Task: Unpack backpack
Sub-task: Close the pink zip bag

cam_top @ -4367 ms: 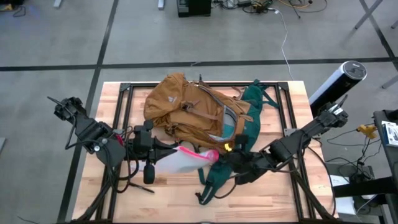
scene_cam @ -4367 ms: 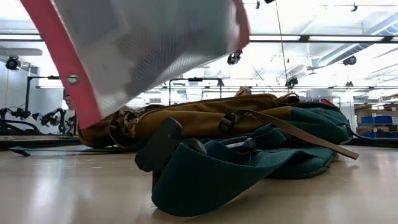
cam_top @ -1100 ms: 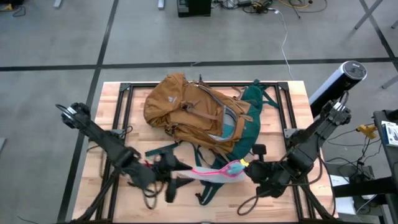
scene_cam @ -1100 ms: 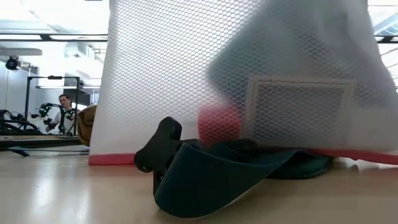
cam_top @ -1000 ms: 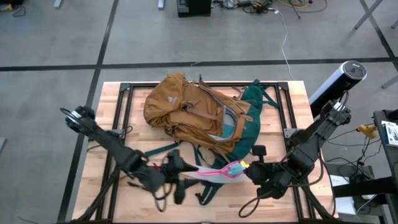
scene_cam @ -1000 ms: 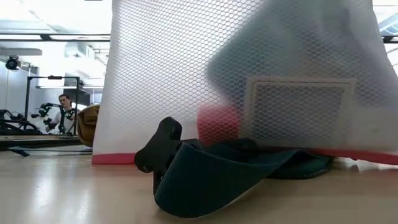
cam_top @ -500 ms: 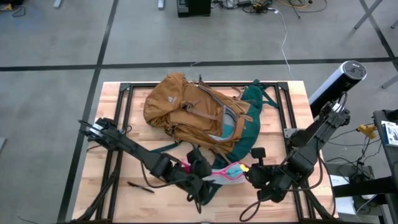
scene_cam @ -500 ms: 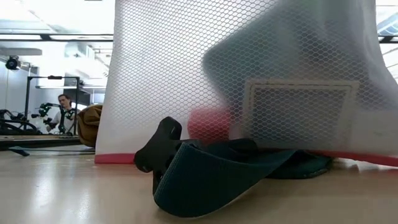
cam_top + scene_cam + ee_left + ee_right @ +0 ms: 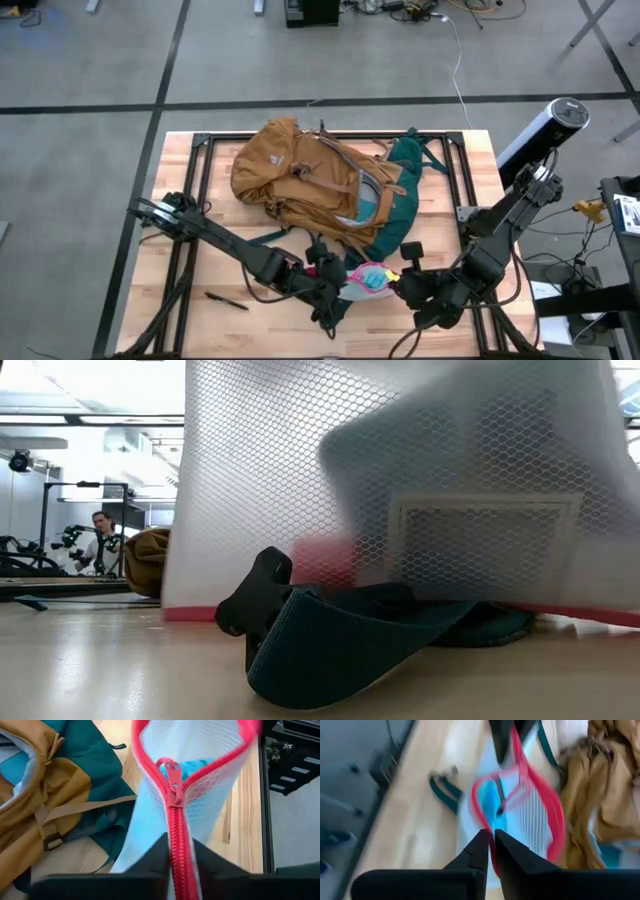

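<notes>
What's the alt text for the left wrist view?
The left gripper is shut on the pink zipper edge of a clear mesh pouch, held open above the wooden table. The mustard and green backpack lies beside it.

The backpack fills the middle and far part of the table, its green straps trailing toward the near edge. Between the two grippers, the pink-edged mesh pouch blocks the near centre. Both arms crowd that spot, the left arm slanting across the near-left boards. A pen lies on the near-left boards. Bare wood remains along the far-left corner, the left edge and the far-right corner.
</notes>
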### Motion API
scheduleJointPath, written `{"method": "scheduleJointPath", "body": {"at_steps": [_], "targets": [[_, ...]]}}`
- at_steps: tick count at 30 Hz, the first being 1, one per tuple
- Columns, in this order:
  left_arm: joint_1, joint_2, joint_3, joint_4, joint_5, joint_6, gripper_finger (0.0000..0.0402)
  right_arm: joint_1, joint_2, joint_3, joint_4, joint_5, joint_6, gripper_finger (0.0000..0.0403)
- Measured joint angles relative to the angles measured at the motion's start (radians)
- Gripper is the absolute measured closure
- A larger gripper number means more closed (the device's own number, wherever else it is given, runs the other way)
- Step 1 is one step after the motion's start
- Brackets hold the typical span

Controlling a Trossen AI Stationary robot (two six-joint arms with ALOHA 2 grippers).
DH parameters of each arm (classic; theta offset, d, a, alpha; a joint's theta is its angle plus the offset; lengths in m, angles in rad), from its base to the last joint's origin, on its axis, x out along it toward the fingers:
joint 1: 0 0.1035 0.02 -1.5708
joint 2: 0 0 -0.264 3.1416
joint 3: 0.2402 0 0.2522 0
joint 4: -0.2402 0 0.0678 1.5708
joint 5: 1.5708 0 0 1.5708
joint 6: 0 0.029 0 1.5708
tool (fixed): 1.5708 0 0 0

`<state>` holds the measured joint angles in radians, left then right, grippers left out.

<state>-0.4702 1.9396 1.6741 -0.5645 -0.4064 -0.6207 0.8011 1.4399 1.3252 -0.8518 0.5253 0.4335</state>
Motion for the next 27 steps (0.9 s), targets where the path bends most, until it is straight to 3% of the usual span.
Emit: {"method": "scheduleJointPath", "body": {"at_steps": [5, 9, 18, 23, 27], "targets": [[-0.003, -0.006, 0.006, -0.002, -0.001, 0.008, 0.0397, -0.031, 0.003, 0.0, 0.15, 0.033, -0.048, 0.0336], [-0.007, -0.008, 0.012, -0.001, -0.001, 0.021, 0.04, -0.081, 0.034, -0.002, 0.17, 0.056, -0.026, 0.0302], [-0.019, -0.008, 0.012, -0.008, -0.001, 0.035, 0.0401, -0.121, 0.135, -0.004, 0.173, 0.042, -0.104, 0.0275], [-0.019, -0.009, 0.012, -0.008, -0.002, 0.036, 0.0402, -0.125, 0.16, -0.004, 0.205, 0.043, -0.104, 0.029], [-0.019, -0.009, 0.01, -0.024, -0.004, 0.036, 0.0402, -0.13, 0.167, -0.004, 0.247, 0.008, -0.104, 0.0367]]}}
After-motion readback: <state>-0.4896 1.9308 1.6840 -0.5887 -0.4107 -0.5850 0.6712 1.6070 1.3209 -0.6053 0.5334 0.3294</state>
